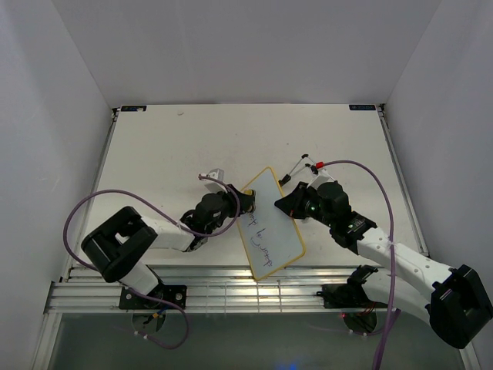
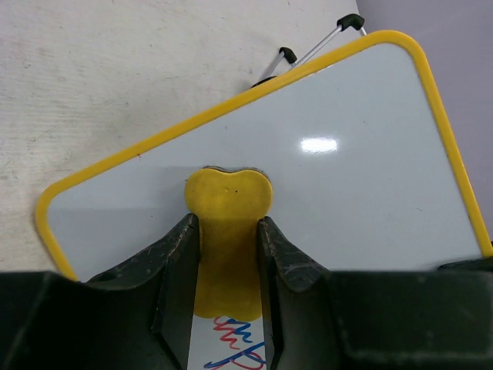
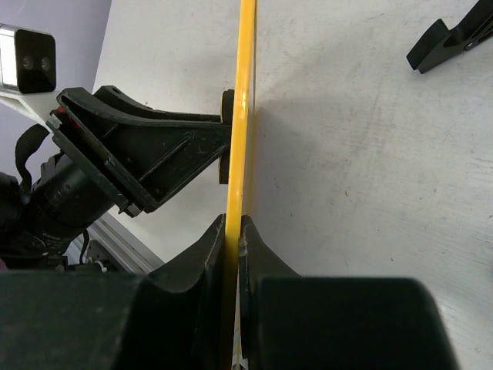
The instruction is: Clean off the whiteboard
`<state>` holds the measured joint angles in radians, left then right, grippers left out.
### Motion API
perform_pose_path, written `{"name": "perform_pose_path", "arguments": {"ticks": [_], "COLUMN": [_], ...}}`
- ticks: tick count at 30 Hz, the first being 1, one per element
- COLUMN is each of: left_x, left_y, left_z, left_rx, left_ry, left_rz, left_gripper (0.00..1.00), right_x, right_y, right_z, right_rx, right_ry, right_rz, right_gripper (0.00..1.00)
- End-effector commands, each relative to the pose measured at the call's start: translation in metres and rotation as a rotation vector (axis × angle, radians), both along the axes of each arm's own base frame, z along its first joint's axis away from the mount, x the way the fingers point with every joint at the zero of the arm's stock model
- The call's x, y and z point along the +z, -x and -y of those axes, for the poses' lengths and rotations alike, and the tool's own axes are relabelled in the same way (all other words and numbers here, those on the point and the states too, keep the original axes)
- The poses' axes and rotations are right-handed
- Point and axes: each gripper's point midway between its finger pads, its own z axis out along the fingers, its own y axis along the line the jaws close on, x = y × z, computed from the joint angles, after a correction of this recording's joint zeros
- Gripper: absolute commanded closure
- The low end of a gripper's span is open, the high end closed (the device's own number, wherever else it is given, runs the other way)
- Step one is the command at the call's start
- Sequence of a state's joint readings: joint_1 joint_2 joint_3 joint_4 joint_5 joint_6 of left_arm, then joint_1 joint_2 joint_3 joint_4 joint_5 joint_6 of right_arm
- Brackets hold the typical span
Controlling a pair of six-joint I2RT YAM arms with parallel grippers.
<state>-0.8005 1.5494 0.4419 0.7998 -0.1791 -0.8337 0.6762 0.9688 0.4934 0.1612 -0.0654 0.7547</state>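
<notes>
Quick status from my end. The whiteboard sits mid-table between the two arms, and from overhead its long axis runs roughly 12 to 6 o'clock, leaning a touch toward 11–5. It's not lying flat: the right wrist cam sees its yellow frame dead edge-on.

The right gripper comes in from 3 o'clock with its jaws pinched right down on that edge, so it's my clamp. The left gripper comes in from 9 o'clock, closed snug around the waist of the yellow eraser, whose rounded head is pressed against the board face.

Here's what matters for the next stroke. The blue and red handwriting is all on the lower half, so it lies toward 6 o'clock from the eraser in the overhead view. On the left wrist cam the scribble peeks out between the fingers, under the eraser's tail and back toward the wrist. The upper half of the board looks clean.

My read is that the left arm does the work, dragging the eraser along the long axis toward 6 while the right arm just holds. I'd say we're about half done.
</notes>
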Motion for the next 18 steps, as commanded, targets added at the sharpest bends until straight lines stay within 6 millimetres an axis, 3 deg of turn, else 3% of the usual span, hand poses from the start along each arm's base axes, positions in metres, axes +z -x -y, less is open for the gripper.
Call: {"name": "perform_pose_path", "arguments": {"ticks": [1, 8, 15, 17, 18], "left_x": [-0.002, -0.055, -0.09, -0.092, -0.084], "left_y": [0.014, 0.002, 0.008, 0.011, 0.01], "left_z": [0.014, -0.04, -0.057, -0.057, -0.052], "left_rx": [-0.063, 0.109, 0.143, 0.139, 0.126], "left_ry": [0.009, -0.095, -0.15, -0.142, -0.113], "left_rz": [-0.075, -0.228, -0.304, -0.315, -0.29], "left_gripper": [0.89, 0.89, 0.91, 0.91, 0.91], "right_x": [0.05, 0.063, 0.066, 0.064, 0.066], "right_y": [0.016, 0.019, 0.027, 0.025, 0.024], "right_z": [-0.03, -0.029, -0.036, -0.036, -0.036], "right_rx": [0.174, 0.175, 0.223, 0.211, 0.205], "right_ry": [-0.124, -0.154, -0.204, -0.199, -0.2], "right_rz": [0.115, 0.132, 0.103, 0.09, 0.095], "right_gripper": [0.92, 0.92, 0.92, 0.92, 0.92]}}
